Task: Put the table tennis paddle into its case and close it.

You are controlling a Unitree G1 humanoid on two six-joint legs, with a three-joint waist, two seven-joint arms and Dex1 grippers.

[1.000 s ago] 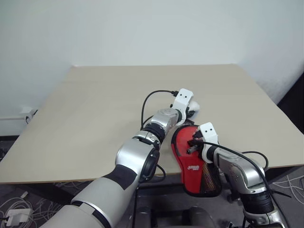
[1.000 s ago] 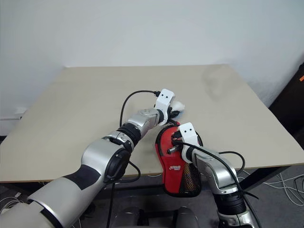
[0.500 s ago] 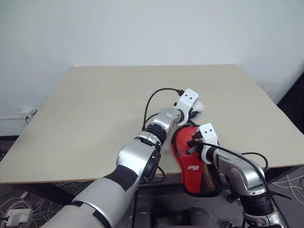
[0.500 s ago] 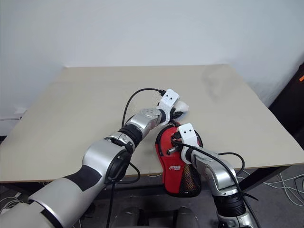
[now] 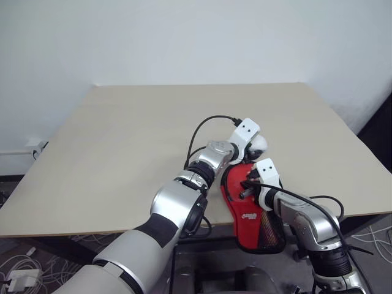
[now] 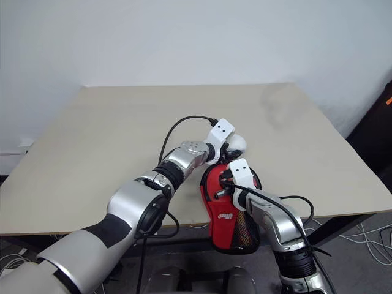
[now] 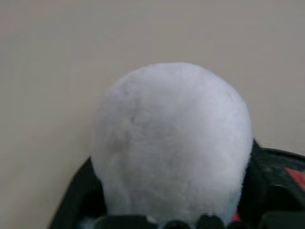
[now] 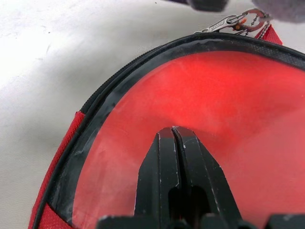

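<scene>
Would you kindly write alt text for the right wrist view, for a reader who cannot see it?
The right claw, its two black fingers pressed together, rests over the smooth red face of the case, whose black-piped zip edge curves around it. A metal zip pull lies at the case's far rim, and the pale table shows beyond.

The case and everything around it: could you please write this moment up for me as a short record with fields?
Case: red case lies at the table's near edge, its narrow end with the mesh pocket hanging past the edge.
Table: beige table.
Zip pull: metal zip pull at the far rim of the case.
Ball: fuzzy white ball sits just beyond the case's far end, at the left tool.
Left tool: left tool is at the ball; fingers hidden.
Right tool: right tool shut, pressing on the case's red face.
</scene>
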